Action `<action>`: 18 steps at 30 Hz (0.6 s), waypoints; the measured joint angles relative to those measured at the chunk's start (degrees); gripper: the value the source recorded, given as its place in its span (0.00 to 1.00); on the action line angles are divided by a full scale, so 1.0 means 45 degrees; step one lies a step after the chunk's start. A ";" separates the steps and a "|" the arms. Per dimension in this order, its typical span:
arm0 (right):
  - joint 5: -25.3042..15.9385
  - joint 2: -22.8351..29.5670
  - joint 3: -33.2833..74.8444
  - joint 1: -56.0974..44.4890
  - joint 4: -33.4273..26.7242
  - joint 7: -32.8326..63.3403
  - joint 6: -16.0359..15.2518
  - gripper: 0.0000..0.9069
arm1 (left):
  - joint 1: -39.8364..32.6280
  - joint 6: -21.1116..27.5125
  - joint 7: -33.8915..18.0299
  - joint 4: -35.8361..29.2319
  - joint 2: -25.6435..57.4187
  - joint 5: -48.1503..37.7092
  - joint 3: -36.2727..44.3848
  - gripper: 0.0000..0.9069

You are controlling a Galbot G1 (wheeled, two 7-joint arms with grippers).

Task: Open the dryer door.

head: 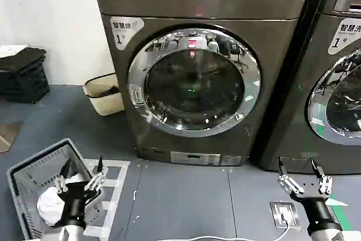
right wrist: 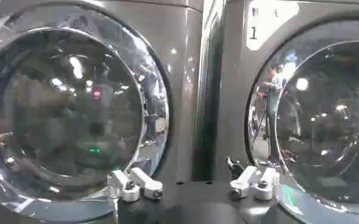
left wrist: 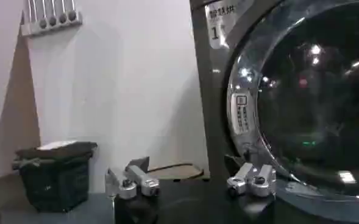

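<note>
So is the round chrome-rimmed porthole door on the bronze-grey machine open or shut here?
Shut. The chrome-rimmed glass door sits flush in the bronze-grey dryer front; both open grippers, left and right, hang low, short of it.

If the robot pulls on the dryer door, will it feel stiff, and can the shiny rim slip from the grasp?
The dryer door sits shut and flush, so it likely resists at first, then swings as one rigid piece. Its polished chrome rim looks smooth, so it may slip. Both the left tool and right tool are open, low, well short of it.

Labels on the two machines

The dryer (head: 197, 71) bears a white corner label (head: 125, 29) at its 10 o'clock — Chinese characters above a "1"; the neighbouring machine (head: 333, 83) has a larger label (head: 345, 33) — also "1".
</note>
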 joint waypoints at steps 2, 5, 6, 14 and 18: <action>-0.0251 -0.0093 -0.0008 0.0084 0.0007 -0.0265 -0.0238 1.00 | 0.0002 0.0000 0.0005 -0.0001 0.0000 0.0000 0.0000 1.00; -0.0589 -0.0299 -0.0100 0.0247 0.0183 -0.0408 -0.0915 1.00 | 0.0000 -0.0001 0.0036 0.0000 0.0011 0.0001 0.0001 1.00; -0.0450 -0.0396 -0.0154 0.0320 0.0231 -0.0458 -0.0988 1.00 | -0.0004 -0.0008 0.0057 0.0020 0.0016 0.0002 0.0000 1.00; 0.0648 -0.1243 -0.0656 0.1299 0.0281 -0.0236 -0.2376 1.00 | 0.0016 -0.0050 0.0143 0.0037 0.0038 0.0060 0.0033 1.00; 0.0876 -0.1824 -0.1038 0.2150 -0.0118 -0.0520 -0.2284 1.00 | 0.0166 -0.0074 0.0167 -0.0064 0.0040 0.0062 0.0024 1.00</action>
